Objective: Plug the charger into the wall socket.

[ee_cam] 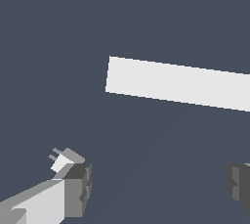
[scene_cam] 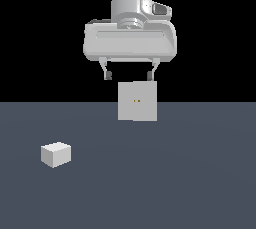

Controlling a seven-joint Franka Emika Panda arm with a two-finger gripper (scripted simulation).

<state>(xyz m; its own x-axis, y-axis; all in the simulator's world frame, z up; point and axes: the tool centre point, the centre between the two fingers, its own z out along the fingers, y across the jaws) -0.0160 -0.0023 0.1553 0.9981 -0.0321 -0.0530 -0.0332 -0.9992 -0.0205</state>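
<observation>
We count one charger (scene_cam: 55, 154), a small white block on the counter (scene_cam: 190, 183), lying low and off to the exterior view's left of the tool (scene_cam: 129, 76). In the wrist view we see two prongs on it. We count one wall socket (scene_cam: 137, 101), an upright light-grey plate just below the tool, with two tiny yellowish dots at its centre. We count one arm carrying one tool, and that tool has two fingers (scene_cam: 107, 72), set apart with nothing between them.
</observation>
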